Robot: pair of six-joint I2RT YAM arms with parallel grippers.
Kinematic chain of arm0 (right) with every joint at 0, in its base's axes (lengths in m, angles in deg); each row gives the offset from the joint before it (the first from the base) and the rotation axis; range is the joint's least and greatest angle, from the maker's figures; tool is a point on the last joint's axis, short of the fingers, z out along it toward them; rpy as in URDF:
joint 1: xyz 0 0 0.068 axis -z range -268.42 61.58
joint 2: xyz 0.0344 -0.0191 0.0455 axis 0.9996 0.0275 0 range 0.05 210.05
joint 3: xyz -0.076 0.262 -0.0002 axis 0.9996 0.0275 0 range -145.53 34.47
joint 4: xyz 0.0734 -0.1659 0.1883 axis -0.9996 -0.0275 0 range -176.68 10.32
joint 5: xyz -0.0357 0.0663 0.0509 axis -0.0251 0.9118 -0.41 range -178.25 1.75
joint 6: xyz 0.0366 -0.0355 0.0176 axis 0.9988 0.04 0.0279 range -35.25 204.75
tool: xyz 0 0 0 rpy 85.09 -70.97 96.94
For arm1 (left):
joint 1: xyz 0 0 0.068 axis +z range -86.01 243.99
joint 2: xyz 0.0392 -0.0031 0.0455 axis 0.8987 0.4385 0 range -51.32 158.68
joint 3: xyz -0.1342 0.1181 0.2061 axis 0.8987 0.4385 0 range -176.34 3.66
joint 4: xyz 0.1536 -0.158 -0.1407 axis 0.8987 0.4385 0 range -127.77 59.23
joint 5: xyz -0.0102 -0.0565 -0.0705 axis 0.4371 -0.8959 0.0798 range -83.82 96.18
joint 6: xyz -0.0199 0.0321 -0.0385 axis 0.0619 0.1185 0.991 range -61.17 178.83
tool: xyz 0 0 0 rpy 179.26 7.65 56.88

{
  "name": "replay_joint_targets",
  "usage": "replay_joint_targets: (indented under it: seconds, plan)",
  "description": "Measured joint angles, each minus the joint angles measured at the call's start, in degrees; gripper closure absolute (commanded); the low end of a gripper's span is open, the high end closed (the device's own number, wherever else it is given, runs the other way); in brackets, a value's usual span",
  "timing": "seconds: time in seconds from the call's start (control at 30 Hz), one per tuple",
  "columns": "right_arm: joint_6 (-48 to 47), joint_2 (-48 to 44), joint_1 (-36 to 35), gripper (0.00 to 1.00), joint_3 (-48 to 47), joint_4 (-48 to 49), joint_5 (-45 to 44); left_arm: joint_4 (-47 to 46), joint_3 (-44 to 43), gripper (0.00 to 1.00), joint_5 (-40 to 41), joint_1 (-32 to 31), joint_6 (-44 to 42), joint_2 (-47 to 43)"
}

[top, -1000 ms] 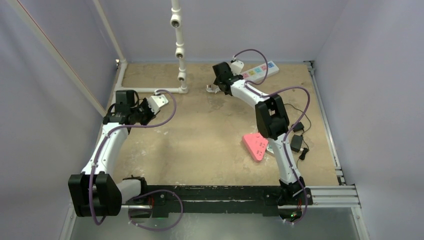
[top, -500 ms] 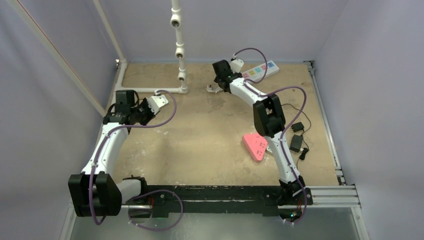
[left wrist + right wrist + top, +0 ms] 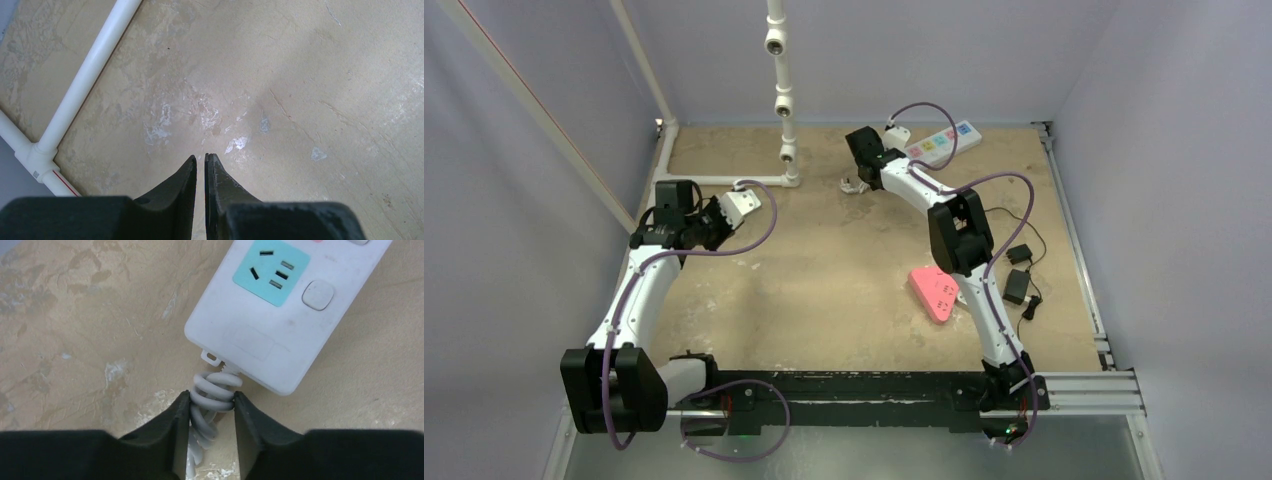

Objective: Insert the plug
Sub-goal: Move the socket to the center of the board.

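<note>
Since 1 s ago the right arm's wrist has lowered a bit toward the desk and the right claw (image 3: 211,399) has narrowed; the left arm hasn't budged. Right claw is now approx half shut, w/ pads against both sides of the white coiled cord (image 3: 214,386) where it leaves the white power strip (image 3: 280,315), upper right of the wrist view. It looks gripped, firmness unclear. The plug (image 3: 853,185) lies on the desk (image 3: 824,270), upper middle of the top view, just beside that wrist, not held. Left claw (image 3: 201,159) is nearly shut and empty, over bare desk near a white pipe (image 3: 85,80). To do this well, imo: keep the squeeze light so the coil isn't crushed, lift slow so the strip doesn't drag, then regrip on the plug body itself, w/ prongs squared to the socket (image 3: 271,271) before pushing.
</note>
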Motion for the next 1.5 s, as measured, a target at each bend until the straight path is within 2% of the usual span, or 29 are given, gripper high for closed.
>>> replay_joint_targets:
  seconds: [0.07, 0.17, 0.23, 0.33, 0.4, 0.5, 0.6, 0.73, 0.77, 0.83, 0.87, 1.07, 1.23, 1.5]
  plan:
    - [-0.72, -0.04, -0.15, 0.88, 0.13, 0.11, -0.04, 0.0, 0.0, 0.9, 0.04, 0.0, 0.0, -0.02]
    - [-4.72, -1.9, -1.03, 1.0, 3.67, 3.1, -0.11, 0.02, 0.0, 0.9, 0.04, 0.0, -0.02, -0.04]
    - [-7.91, -4.85, -2.08, 1.0, 9.05, 5.79, -0.15, 0.07, 0.0, 0.9, 0.0, 0.0, -0.02, -0.07]
    - [-11.63, -13.14, -5.11, 1.0, 22.29, 9.94, 0.2, 0.2, 0.0, 0.9, -0.13, 0.0, 0.0, -0.24]
    - [-13.33, -21.84, -8.37, 1.0, 36.09, 13.94, 2.03, 0.37, 0.0, 0.9, -0.28, 0.0, 0.0, -0.39]
    - [-15.41, -32.13, -12.76, 1.0, 50.12, 16.52, 6.34, 1.2, 0.0, 0.9, -0.59, 0.0, -0.11, -0.9]
    - [-19.45, -38.69, -17.22, 1.0, 58.38, 19.34, 12.7, 2.03, -0.02, 0.9, -0.98, 0.0, -0.46, -1.27]
    - [-27.63, -44.11, -23.89, 1.0, 64.96, 22.49, 20.09, 2.99, -0.24, 0.9, -1.75, 0.0, -0.48, -1.33]
    - [-29.97, -45.09, -25.99, 0.97, 66.05, 22.71, 21.7, 3.13, -0.33, 0.9, -1.84, 0.0, -0.5, -1.36]
    - [-34.1, -46.27, -29.51, 0.66, 66.99, 22.21, 24.96, 3.23, -0.44, 0.9, -2.1, 0.0, -0.52, -1.36]
    - [-35.69, -46.36, -30.91, 0.54, 66.99, 21.59, 26.27, 3.26, -0.52, 0.9, -2.25, 0.0, -0.57, -1.36]
    - [-37.99, -45.46, -31.74, 0.04, 63.73, 12.24, 28.06, 3.45, -0.96, 0.9, -2.97, 0.0, -0.59, -1.33]
    - [-33.94, -45.48, -28.94, 0.01, 57.37, 7.54, 25.59, 3.65, -1.31, 0.9, -2.99, 0.0, -0.68, -1.33]
    - [-32.0, -47.34, -18.29, 0.01, 52.24, 11.54, 25.81, 4.2, -1.68, 0.9, -2.89, 0.0, -1.09, -1.31]
